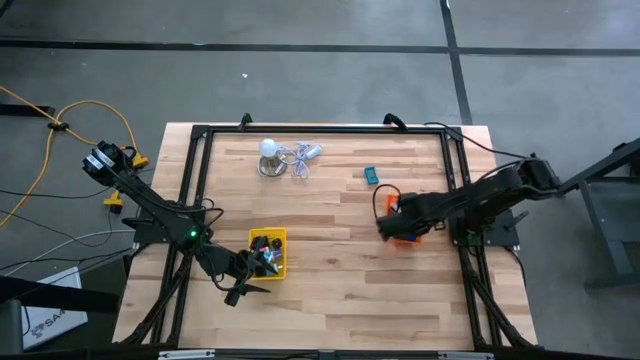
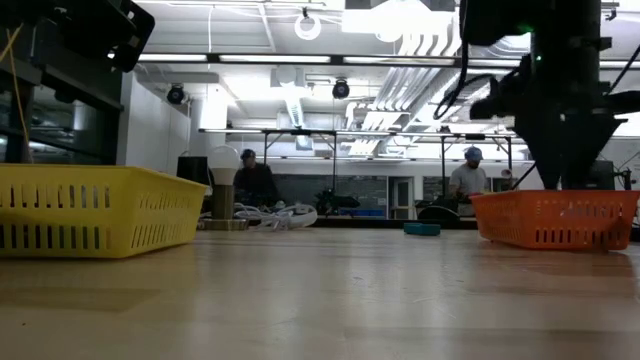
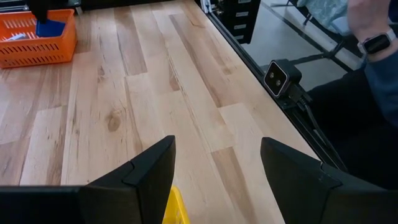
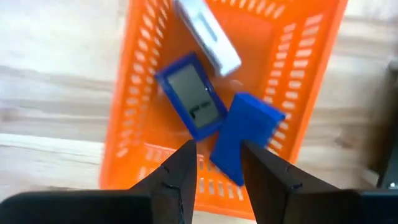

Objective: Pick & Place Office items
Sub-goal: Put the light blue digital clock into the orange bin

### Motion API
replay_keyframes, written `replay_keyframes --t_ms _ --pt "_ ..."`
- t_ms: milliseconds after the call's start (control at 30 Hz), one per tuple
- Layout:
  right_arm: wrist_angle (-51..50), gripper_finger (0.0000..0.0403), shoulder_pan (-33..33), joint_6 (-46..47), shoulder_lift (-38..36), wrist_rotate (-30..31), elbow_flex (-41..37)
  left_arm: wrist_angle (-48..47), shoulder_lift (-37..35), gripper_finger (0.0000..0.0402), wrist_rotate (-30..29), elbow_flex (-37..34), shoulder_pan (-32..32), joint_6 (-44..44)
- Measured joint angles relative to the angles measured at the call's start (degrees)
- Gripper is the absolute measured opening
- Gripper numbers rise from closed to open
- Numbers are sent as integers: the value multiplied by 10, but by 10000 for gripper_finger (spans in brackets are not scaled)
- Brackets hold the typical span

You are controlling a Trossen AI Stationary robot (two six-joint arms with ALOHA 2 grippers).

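The left pincer (image 1: 240, 290) is hanging open just beside the yellow tray (image 1: 281, 240), holding nothing; that tray, with several small dark items (image 1: 265, 250) in it, is lying just ahead of its fingers.

Farther across the tabletop (image 1: 330, 280), a teal item (image 1: 371, 175) is lying alone, well apart from the left pincer and much nearer the right one — so the right arm is looking like the better reach for it. Its long axis is running roughly toward the far edge of the table.

The right pincer (image 4: 219, 165) is hovering over the orange tray (image 4: 134, 81), fingers parted. A blue block (image 4: 245, 134) is sitting between and just past the fingertips, slanted across them — whether they are touching it is unclear. Beyond it are lying a blue device (image 4: 189, 96) and a white item (image 4: 208, 34).
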Motion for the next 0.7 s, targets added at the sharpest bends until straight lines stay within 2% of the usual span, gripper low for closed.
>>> replay_keyframes --t_ms 367,500,700 --pt "28 109 -33 -81 -74 81 0 0 0 230 0 0 0 0" --pt "70 109 -56 -152 -86 114 0 0 0 230 0 0 0 0" --pt "190 109 -100 -291 -90 136 0 0 0 230 0 0 0 0"
